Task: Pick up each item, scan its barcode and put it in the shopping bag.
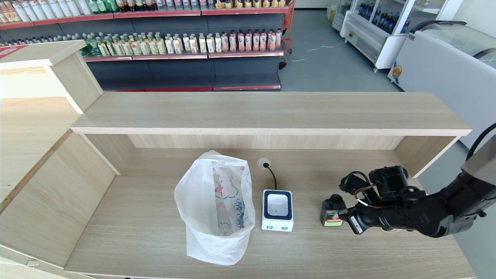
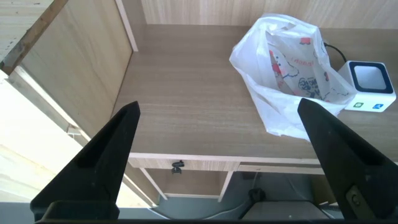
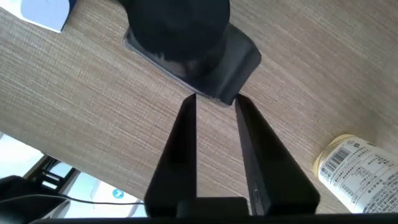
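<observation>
A white plastic shopping bag (image 1: pixel 215 209) (image 2: pixel 286 68) stands open at mid-counter with a pattern printed on it. Just right of it sits the white barcode scanner (image 1: pixel 277 209) (image 2: pixel 372 84) (image 3: pixel 46 12). Right of the scanner is a dark bottle with a black cap (image 1: pixel 332 207) (image 3: pixel 180 31). My right gripper (image 1: pixel 344 221) (image 3: pixel 214 102) comes in from the right, its fingers drawn close and hovering beside the bottle. A labelled can (image 3: pixel 351 174) lies on the wood nearby, barcode up. My left gripper (image 2: pixel 217 162) hangs wide open over the counter's front-left edge, holding nothing.
The scanner's black cable (image 1: pixel 272 175) runs back to a hole in the counter. A raised ledge (image 1: pixel 271 112) closes the back, and a wooden side wall (image 1: pixel 58 193) closes the left. Bare wood lies left of the bag.
</observation>
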